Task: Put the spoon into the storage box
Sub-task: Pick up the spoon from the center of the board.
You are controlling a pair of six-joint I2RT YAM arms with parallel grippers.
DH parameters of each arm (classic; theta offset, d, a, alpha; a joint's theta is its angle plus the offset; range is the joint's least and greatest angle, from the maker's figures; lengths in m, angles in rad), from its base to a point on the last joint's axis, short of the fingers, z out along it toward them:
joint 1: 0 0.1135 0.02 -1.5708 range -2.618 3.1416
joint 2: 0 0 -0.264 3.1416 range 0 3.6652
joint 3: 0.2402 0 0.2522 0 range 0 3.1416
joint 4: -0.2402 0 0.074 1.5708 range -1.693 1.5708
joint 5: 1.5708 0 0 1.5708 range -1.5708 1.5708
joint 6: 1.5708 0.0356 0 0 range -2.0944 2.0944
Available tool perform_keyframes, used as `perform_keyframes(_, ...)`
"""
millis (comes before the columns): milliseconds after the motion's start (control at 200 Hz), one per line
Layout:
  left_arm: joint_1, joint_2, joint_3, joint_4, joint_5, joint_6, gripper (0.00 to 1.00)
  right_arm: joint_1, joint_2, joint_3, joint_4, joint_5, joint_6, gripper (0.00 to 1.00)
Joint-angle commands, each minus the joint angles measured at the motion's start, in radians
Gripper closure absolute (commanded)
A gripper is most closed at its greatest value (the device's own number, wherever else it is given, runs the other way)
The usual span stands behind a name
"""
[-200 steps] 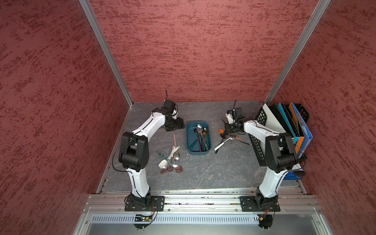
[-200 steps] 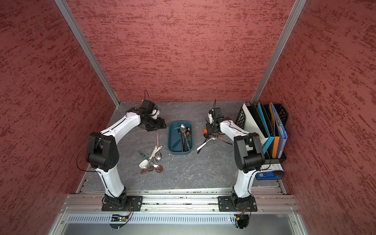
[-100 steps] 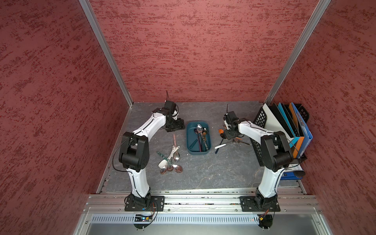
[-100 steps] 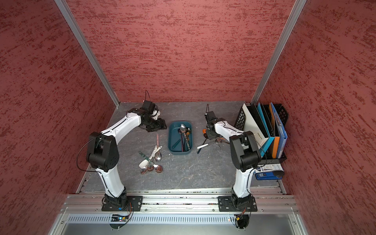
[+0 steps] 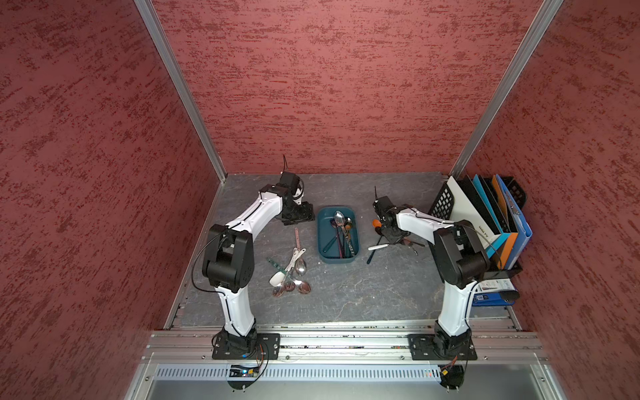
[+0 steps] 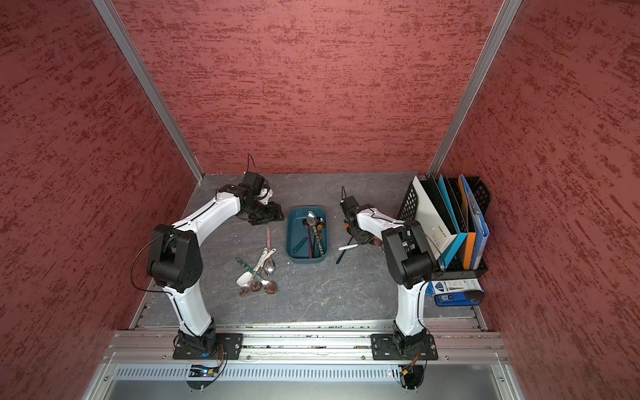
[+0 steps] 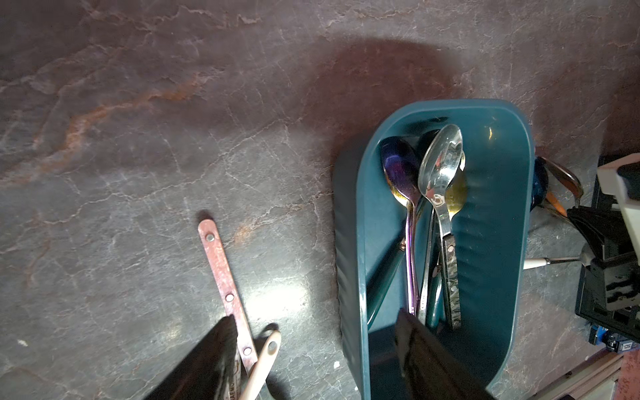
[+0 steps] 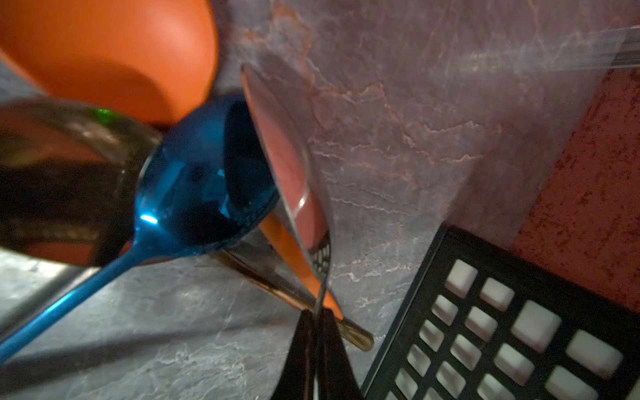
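Right gripper point(image 8: 317, 313), clamped on the shiny steel spoon point(image 8: 287, 156), should lift it straight, then cross to the teal plastic storage box point(image 5: 339, 260); left gripper point(image 7: 315, 318) gapes empty.

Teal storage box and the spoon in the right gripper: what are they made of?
The storage box: looks like moulded plastic, satin teal, soft highlights, faintly ribbed wall. The spoon pinched in the right gripper: probably polished steel; thin edge, mirror finish reflecting the red wall.
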Motion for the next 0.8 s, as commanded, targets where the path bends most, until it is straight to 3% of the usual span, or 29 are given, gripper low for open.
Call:
perform_keyframes(0,0.000,-0.024,-0.016,0.016,-0.001,0.019,0.24,0.009,0.006,0.030,0.002,0.077,-0.026,0.98)
perform_keyframes(321,0.006,-0.032,-0.042,0.036,-0.001,0.020,0.24,0.015,0.009,-0.042,0.143,0.138,-0.057,0.99)
perform_keyframes(797,0.014,-0.043,-0.068,0.051,0.012,0.011,0.24,0.017,-0.081,-0.092,0.249,-0.007,0.216,0.99)
